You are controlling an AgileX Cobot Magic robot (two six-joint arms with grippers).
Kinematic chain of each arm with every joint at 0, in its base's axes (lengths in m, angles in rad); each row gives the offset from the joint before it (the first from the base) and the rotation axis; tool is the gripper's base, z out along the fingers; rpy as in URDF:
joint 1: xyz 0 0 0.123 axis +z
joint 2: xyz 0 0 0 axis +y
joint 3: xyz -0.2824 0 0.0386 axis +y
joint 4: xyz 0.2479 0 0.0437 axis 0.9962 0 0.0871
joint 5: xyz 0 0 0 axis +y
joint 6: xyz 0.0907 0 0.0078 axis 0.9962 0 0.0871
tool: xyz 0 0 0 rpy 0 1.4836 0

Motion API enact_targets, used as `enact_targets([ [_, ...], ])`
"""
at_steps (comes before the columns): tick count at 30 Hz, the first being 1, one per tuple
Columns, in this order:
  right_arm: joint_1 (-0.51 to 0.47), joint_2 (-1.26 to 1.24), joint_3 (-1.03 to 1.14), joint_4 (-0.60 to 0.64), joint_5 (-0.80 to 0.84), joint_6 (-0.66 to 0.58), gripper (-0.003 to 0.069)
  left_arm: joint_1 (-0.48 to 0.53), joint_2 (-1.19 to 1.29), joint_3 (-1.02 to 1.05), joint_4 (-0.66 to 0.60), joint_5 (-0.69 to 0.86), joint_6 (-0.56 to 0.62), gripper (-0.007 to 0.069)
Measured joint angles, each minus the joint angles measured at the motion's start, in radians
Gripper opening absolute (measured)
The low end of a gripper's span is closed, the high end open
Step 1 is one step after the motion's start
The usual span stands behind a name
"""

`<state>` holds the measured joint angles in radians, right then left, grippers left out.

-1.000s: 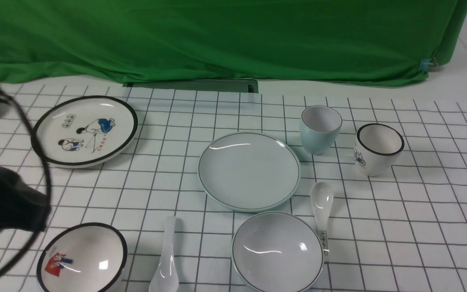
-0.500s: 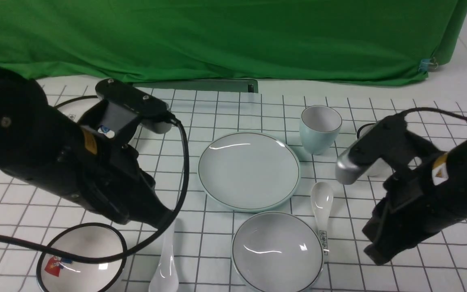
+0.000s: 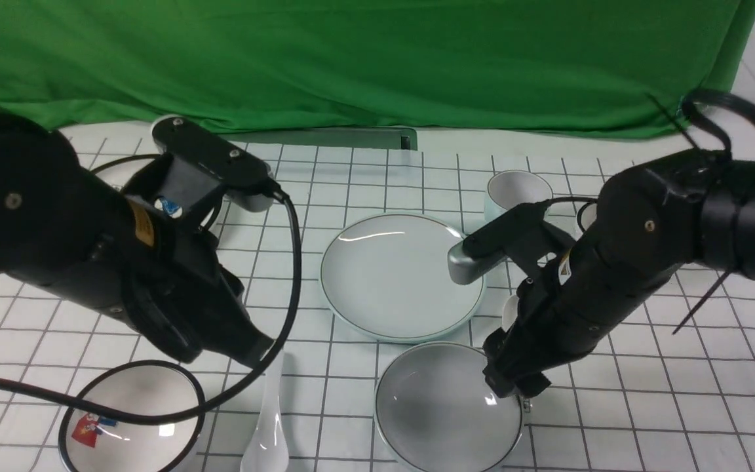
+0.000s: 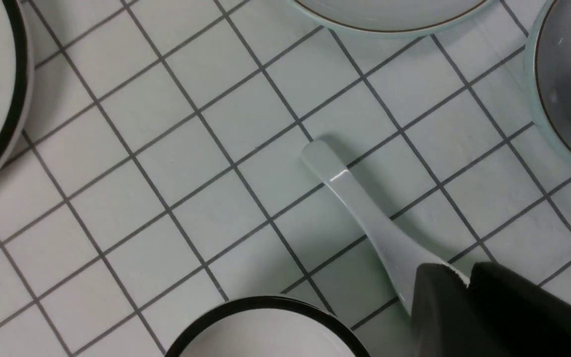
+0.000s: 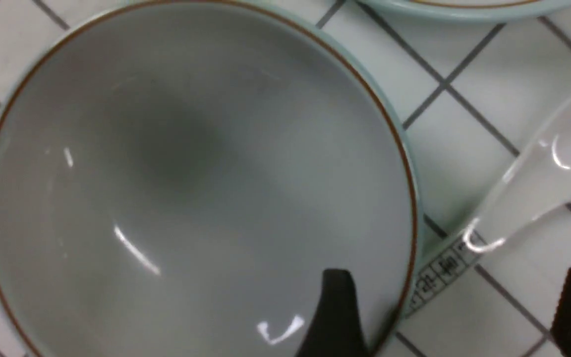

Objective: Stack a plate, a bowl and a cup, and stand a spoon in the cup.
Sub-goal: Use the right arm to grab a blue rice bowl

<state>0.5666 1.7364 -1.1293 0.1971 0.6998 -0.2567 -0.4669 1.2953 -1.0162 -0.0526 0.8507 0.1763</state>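
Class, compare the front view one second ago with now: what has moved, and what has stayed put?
Both arms swung in over the table. The right gripper came down at the right rim of the bowl, open, one finger inside and one outside. The left gripper came down over the spoon. Nothing is lifted; the plate and cup lie unmoved.

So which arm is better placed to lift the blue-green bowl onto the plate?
Right. The right end effector straddles the rim of the bowl, open, one finger inside. The left end effector is over the plain spoon.
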Motion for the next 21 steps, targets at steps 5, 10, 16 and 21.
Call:
enact_targets([
  [5, 0.050, 0.065, 0.000, 0.005, -0.072, 0.003, 0.0475, 0.000, 0.000, 0.000, 0.015, -0.018, 0.000, 0.0043],
  [10, 0.061, 0.085, 0.000, 0.003, -0.092, 0.006, 0.0188, 0.000, 0.000, 0.000, 0.053, -0.021, 0.000, 0.0043],
  [16, 0.068, 0.039, -0.050, 0.017, -0.043, 0.005, 0.0074, 0.000, 0.000, 0.000, 0.059, -0.018, 0.000, 0.0046],
  [21, 0.046, 0.032, -0.195, 0.003, 0.038, -0.026, 0.0074, 0.000, 0.000, 0.000, 0.061, -0.015, 0.000, 0.0052],
])
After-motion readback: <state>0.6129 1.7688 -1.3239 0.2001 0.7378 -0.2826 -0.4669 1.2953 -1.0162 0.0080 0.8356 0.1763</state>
